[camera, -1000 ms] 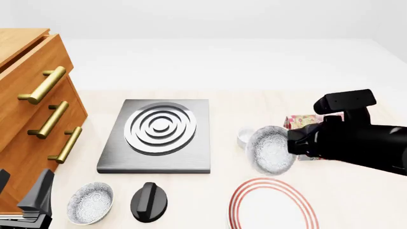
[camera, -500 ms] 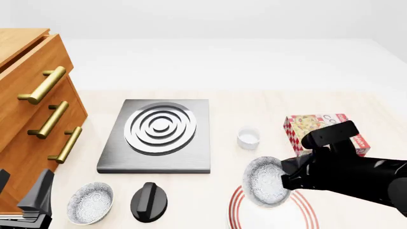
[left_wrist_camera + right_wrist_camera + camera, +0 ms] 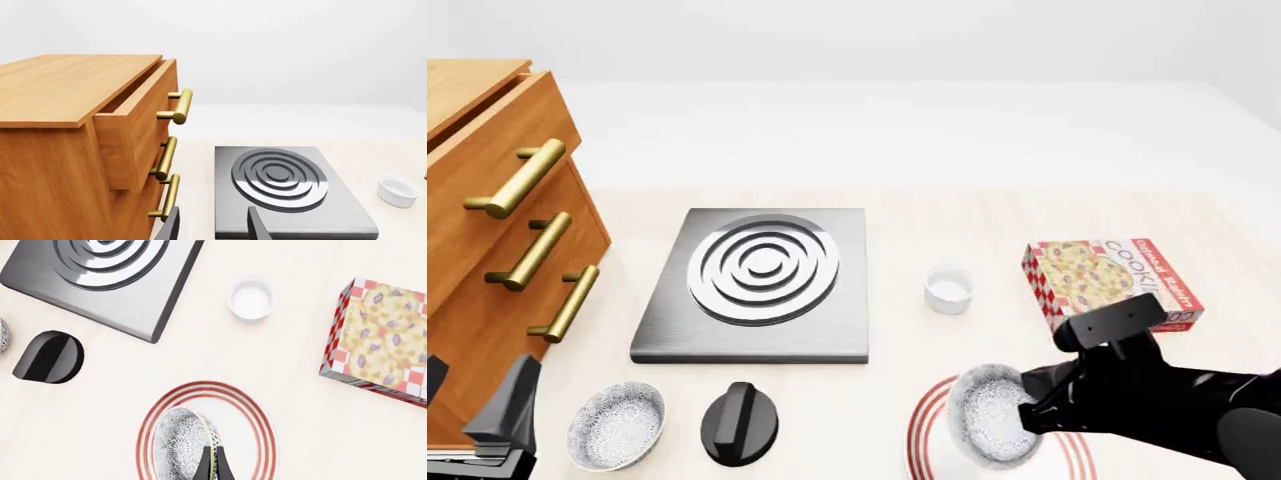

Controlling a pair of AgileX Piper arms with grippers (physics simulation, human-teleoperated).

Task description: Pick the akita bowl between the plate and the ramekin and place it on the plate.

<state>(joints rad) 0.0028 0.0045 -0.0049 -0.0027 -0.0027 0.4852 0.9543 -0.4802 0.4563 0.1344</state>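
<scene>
At the far left the left gripper (image 3: 494,425) is resting by the drawer cabinet (image 3: 494,230), its fingers spread and holding nothing, with the other speckled bowl (image 3: 617,424) and a black knob (image 3: 741,422) lying just beside it. Past the metal burner plate (image 3: 761,282), the ramekin (image 3: 949,288) is standing alone, well apart from the work. Further right the right gripper (image 3: 212,465) is pinching the akita bowl (image 3: 990,414) by its rim, one finger inside and one outside, and is holding it tilted on edge over the plate (image 3: 1068,450). The bowl is looking stiff, light and glazed, so probably slippery and chippable; the thin rim grip is likely letting it swing. The plate's middle is offering ample flat room. The cookie box (image 3: 1108,280) is sitting clear, beyond the arm.
</scene>
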